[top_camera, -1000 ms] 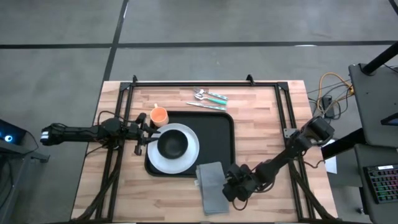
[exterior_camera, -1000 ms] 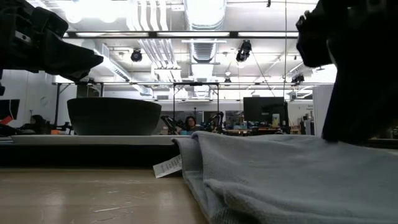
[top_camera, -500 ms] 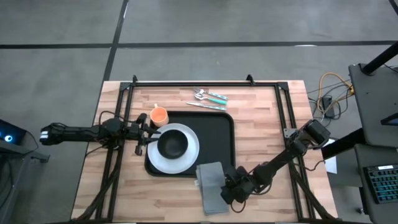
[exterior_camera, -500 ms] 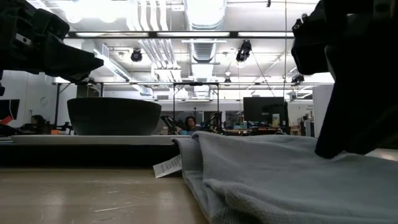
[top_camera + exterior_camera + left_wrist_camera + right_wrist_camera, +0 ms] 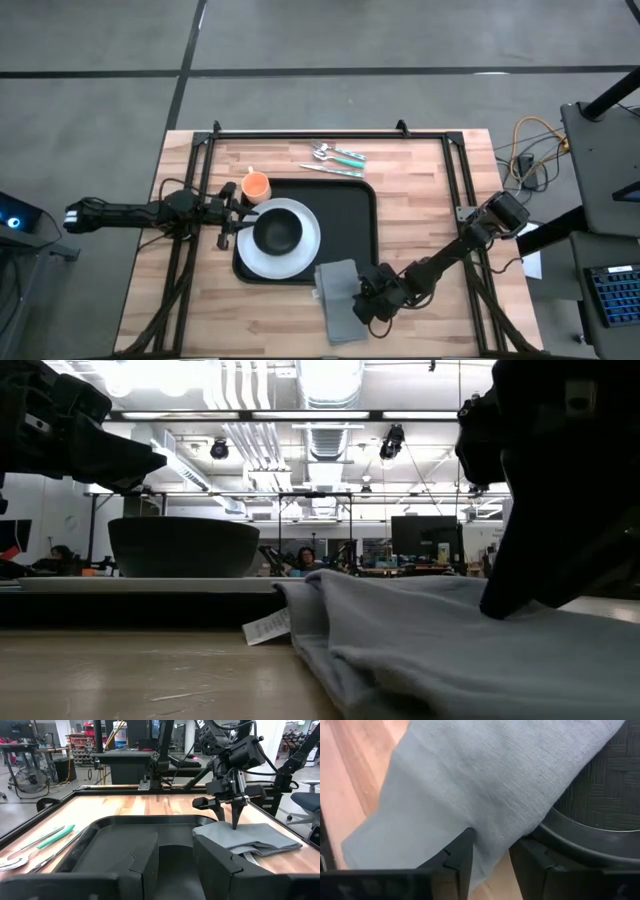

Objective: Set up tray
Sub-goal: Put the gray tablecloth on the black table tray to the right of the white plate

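The black tray (image 5: 350,215) lies mid-table with a white plate (image 5: 305,255) and a black bowl (image 5: 277,231) on its left part. A grey folded napkin (image 5: 338,298) lies near the table's near edge, its far end resting over the tray's near right corner. My right gripper (image 5: 364,305) points down at the napkin's right side, fingers open. My left gripper (image 5: 238,213) is open and hovers above the plate's left rim, touching nothing. An orange cup (image 5: 256,186) sits on the tray at its far left corner, and cutlery (image 5: 335,157) lies on the wood beyond the tray. My right gripper stands open with one fingertip (image 5: 465,845) on the napkin's top layer (image 5: 485,820) and the other just off its right edge, coming from above and slanting down. The cloth creases at one fingertip. The napkin stays on the table, its far end on the tray's rim (image 5: 580,842).
A black metal frame (image 5: 330,134) runs along the table's far edge and sides. Bare wood (image 5: 430,200) lies right of the tray and near the left front corner. The room beyond shows in the low view, with a person (image 5: 305,557) far off.
My right gripper has moved down and a little toward the table's left, landing on the napkin. The cloth under it has sunk and creased. The left arm has kept still.
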Controlling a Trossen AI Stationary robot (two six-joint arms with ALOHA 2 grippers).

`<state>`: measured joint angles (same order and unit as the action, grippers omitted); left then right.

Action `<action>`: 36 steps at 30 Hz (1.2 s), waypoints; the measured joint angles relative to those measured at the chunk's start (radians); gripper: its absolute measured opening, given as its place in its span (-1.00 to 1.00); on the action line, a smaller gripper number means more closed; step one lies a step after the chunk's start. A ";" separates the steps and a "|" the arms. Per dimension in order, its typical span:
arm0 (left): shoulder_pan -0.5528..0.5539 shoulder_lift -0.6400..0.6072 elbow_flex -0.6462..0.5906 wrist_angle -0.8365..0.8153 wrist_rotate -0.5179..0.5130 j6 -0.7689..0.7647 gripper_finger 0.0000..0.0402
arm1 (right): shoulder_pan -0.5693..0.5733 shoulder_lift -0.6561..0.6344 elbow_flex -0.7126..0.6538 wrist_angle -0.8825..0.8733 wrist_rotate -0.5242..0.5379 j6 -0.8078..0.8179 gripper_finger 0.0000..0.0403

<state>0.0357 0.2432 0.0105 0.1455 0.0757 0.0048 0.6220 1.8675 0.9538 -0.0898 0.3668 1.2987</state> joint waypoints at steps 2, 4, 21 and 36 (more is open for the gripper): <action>0.000 0.000 0.000 0.000 0.000 0.000 -0.48 | -0.001 0.000 -0.005 -0.001 0.000 -0.006 -0.52; 0.000 0.000 0.000 0.000 0.000 0.000 -0.48 | -0.002 0.000 -0.010 -0.002 0.002 -0.016 -0.62; 0.000 0.000 0.000 0.000 0.000 0.000 -0.48 | -0.019 -0.010 0.003 -0.003 -0.005 -0.111 -0.96; 0.000 -0.002 0.000 -0.001 0.000 0.000 -0.48 | -0.149 -0.123 0.024 -0.191 -0.023 -0.195 -0.96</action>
<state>0.0359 0.2415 0.0109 0.1448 0.0761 0.0048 0.4726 1.7443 0.9779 -0.2812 0.3433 1.1038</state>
